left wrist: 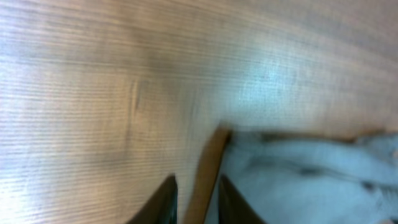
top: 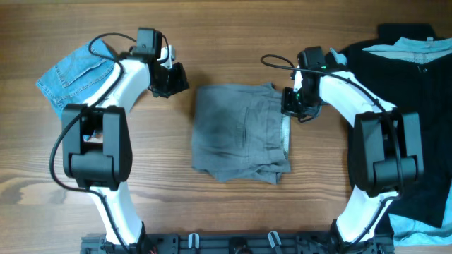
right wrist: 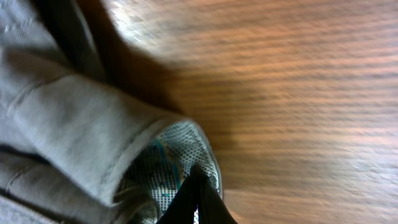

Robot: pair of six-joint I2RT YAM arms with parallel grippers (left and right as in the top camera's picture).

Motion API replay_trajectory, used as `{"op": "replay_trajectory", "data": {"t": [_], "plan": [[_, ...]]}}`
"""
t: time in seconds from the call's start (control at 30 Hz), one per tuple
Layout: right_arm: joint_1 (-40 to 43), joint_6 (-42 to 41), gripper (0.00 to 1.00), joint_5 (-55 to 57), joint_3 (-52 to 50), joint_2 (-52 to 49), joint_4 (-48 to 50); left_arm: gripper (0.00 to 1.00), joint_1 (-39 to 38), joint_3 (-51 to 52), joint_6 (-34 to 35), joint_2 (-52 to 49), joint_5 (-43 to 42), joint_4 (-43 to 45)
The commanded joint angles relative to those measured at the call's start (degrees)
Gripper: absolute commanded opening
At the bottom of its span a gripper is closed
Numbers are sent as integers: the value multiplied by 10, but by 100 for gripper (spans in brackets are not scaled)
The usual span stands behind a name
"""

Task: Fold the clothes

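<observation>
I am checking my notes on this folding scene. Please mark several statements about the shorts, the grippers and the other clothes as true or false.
The shorts lie between the arms. True.
The left gripper holds the shorts. False: it is open and empty, beside them.
The right gripper is shut on the shorts' edge. True.
The denim lies at the right. False: it lies at the left; the black garment is at the right.

Light-blue denim shorts point(top: 70, 70) far left on wooden table point(top: 233, 212); black garment point(top: 431, 141) with pale-blue cloth right.

Left claw point(left wrist: 198, 198) ajar, right claw point(right wrist: 198, 200) closed
</observation>
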State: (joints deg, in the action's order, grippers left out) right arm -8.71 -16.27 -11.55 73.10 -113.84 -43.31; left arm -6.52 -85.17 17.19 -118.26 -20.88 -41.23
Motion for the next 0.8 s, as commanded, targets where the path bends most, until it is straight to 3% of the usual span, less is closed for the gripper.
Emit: {"op": "replay_trajectory", "data": {"t": [0.0,0.13,0.23,0.4,0.5,0.53,0.63,0.77], "plan": [[2,43,4,16,-14,69,-10,20,-2,-34,-3,77,-10,-91],[2,43,4,16,-14,176,-9,11,-32,-30,-2,112,-14,-244],[2,42,5,16,-14,209,-8,6,-81,35,8,112,-18,-269],[2,41,5,16,-14,206,-16,4,-167,222,115,112,-38,-180],[2,41,5,16,-14,206,-16,4,-171,304,181,112,-28,-86],[2,45,10,4,-14,206,-15,4,-162,320,201,111,-10,-54],[2,122,11,-49,-14,204,-5,4,-112,326,214,107,26,23],[-10,150,11,-80,-14,198,34,4,15,272,161,107,51,99]]}}
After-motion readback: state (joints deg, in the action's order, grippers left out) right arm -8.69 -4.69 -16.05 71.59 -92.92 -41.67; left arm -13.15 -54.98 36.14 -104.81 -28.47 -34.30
